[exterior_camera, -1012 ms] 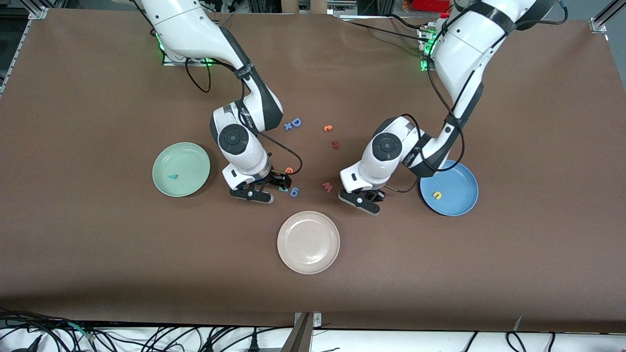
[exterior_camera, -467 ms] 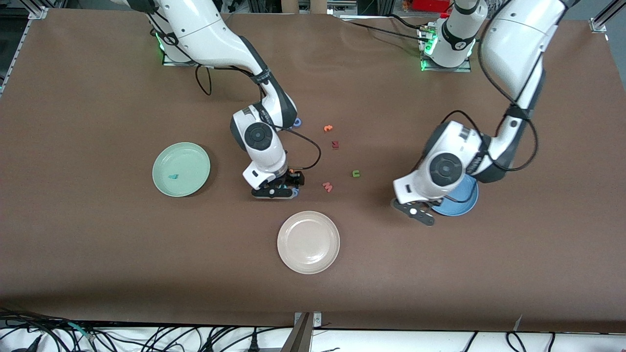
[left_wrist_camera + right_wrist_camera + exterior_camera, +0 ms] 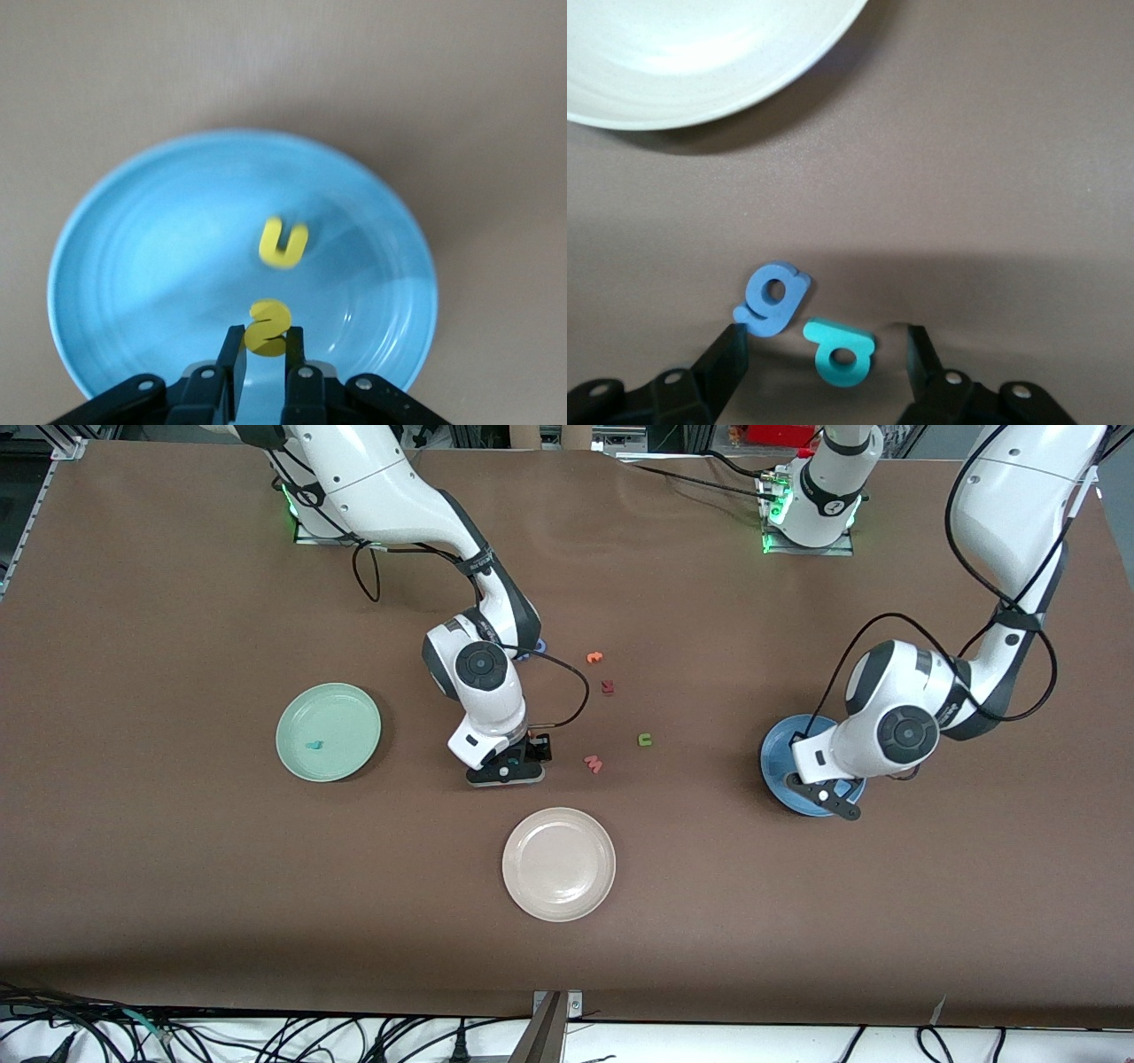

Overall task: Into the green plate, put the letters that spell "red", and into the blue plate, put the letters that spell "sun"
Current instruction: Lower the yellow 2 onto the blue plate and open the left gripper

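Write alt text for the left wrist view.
The left gripper holds a yellow "s" pinched between its fingers, over the blue plate. A yellow "u" already lies in the plate, which sits on a brown table.

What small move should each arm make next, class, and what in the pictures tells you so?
Probably the left gripper, shut on the yellow "s" over the blue plate where a yellow arch letter lies, should open and drop it. The right gripper, its fingers open either side of the teal "d" on the table, should likely close on it; the blue "g" lies close by.
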{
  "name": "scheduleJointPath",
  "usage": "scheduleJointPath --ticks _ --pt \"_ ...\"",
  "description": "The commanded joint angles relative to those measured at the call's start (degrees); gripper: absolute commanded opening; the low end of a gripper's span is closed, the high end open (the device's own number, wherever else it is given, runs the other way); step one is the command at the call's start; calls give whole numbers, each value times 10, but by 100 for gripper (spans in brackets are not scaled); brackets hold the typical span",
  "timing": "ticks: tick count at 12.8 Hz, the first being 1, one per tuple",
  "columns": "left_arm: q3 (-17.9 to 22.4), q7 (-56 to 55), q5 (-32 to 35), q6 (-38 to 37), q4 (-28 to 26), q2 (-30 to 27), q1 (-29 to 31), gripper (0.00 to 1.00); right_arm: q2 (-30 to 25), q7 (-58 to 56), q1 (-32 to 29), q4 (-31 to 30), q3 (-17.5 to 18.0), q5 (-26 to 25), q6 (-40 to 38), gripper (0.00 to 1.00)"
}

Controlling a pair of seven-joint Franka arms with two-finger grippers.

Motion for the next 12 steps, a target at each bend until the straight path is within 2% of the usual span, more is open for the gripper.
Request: scheduleJointPath --ticks 1,2,3,4,6,8,9,11,12 --pt "-14 17 19 46 -83 -46 34 8 14 -9 -2 12 -3 -12 -1 76" --pt "-14 17 19 63 -94 -50 36 15 14 -10 -3 11 -3 -12 -3 76" --pt "-14 17 18 63 -95 -51 36 60 13 -11 -4 11 -3 -12 -6 76" --pt "-14 19 18 60 -93 -53 36 100 13 -15 -4 10 -3 -13 -6 73" --pt "-20 24 18 42 -85 -65 33 100 13 -19 -4 10 -3 -13 -6 54" --pt "-51 13 18 26 -84 -90 33 100 13 -19 -4 10 -3 -12 -6 47" --pt "-72 11 14 20 -78 -95 33 100 13 -19 -4 10 -3 -13 -6 41" --pt "-101 -16 10 18 -74 -95 30 100 13 -19 -4 10 -3 -12 -6 39" --pt "-123 -69 10 17 -68 -93 29 100 13 -19 -4 10 -3 -12 -6 39"
